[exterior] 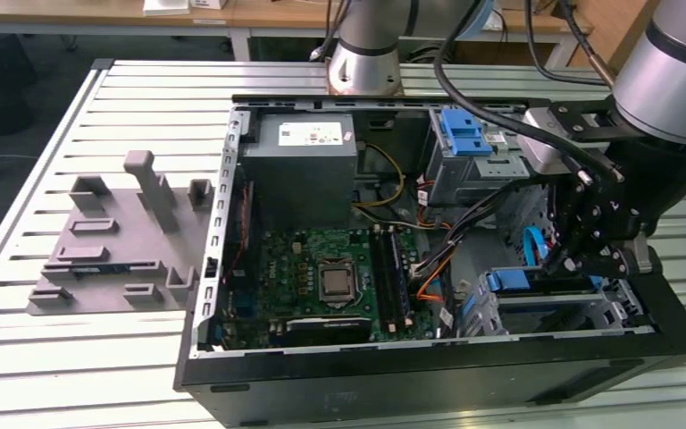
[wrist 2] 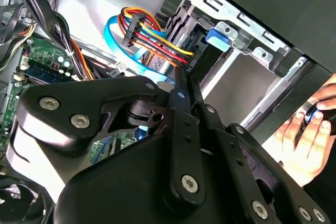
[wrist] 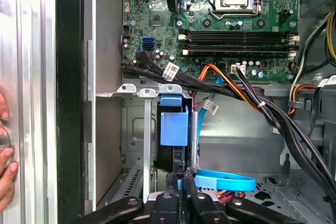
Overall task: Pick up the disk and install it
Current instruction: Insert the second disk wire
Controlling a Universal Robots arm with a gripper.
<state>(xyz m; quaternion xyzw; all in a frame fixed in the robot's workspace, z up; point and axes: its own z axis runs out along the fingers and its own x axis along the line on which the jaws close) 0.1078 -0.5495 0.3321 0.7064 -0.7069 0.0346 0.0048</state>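
The disk (wrist: 173,127) stands on edge in the metal drive bay (wrist: 135,129) at the case's front corner, its blue end handle facing the motherboard. In the exterior view the disk's handle (exterior: 514,281) shows at the bay's mouth. My gripper (wrist: 181,174) is shut, with its fingertips together at the disk's near edge. I cannot tell whether they pinch any part of the bracket. The second wrist view has the shut gripper (wrist 2: 178,83) pointing toward the disk's blue handle (wrist 2: 217,36). The gripper (exterior: 554,265) hangs just above the bay.
Black, orange and blue cables (wrist: 226,85) run across between the motherboard (wrist: 231,19) and the bay. A blue flat cable (wrist: 226,181) lies beside the fingers. A person's hand (wrist 2: 307,135) rests outside the case. A grey fixture (exterior: 117,241) sits on the table.
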